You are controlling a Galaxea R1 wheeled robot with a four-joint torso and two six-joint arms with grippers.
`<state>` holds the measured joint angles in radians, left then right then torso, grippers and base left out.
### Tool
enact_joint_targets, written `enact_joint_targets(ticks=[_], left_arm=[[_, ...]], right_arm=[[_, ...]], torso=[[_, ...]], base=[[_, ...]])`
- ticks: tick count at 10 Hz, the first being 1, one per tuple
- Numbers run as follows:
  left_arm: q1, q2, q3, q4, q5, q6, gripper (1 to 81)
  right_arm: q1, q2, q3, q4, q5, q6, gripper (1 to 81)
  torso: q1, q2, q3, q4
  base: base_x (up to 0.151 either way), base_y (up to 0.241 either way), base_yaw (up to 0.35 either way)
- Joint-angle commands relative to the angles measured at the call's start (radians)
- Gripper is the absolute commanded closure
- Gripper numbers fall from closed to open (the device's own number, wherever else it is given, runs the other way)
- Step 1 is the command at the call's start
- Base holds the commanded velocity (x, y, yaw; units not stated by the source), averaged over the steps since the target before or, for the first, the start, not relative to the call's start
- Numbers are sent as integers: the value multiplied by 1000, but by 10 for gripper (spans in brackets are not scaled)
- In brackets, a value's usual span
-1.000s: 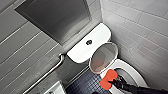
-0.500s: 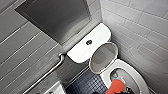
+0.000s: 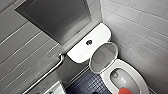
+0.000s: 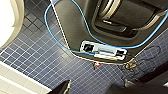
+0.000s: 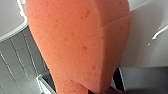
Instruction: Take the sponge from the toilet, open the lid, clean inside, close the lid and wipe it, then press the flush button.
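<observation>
Sponge (image 3: 125, 91), clamped by the right gripper (image 5: 85, 77), hangs at the toilet (image 3: 133, 72) bowl's near rim, lid (image 3: 103, 58) raised for scrubbing inside; left gripper (image 4: 92, 88) state unclear.

Right gripper (image 5: 100, 88): clamped on the sponge (image 5: 75, 42), with the orange body pressed up close before the wrist camera and a sliver of dark gripper showing under its lower end; set low at the near edge of the head view, marked there by the sponge's red top. Left gripper (image 4: 96, 90): dark parts at the edge of the wrist picture, state not legible; held low and aimed downward, close beside the dark robot housing (image 4: 75, 32), with a blue cable (image 4: 47, 22) looped across that housing and a small red light (image 4: 97, 64) glowing beneath it.
</observation>
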<state>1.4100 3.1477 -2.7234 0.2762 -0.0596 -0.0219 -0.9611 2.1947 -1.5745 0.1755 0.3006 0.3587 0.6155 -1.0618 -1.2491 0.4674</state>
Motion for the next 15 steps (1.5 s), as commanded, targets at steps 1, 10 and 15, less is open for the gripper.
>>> enact_joint_targets(ticks=[1, 10, 15], left_arm=[[40, -23, -12, -5, 90, 8, 10], [40, -23, -12, 3, 92, 8, 10], [40, -23, -10, 3, 90, 8, 10]], right_arm=[[-72, -86, 134, -19, 61, -4, 811], [-71, -160, 304, -7, 131, -129, 811], [303, -84, 234, 80, -184, -118, 811]], torso=[[0, 0, 0, 0], [0, 0, 0, 0], [0, 0, 0, 0]], base=[[0, 0, 0], [0, 0, 0], [0, 0, 0]])
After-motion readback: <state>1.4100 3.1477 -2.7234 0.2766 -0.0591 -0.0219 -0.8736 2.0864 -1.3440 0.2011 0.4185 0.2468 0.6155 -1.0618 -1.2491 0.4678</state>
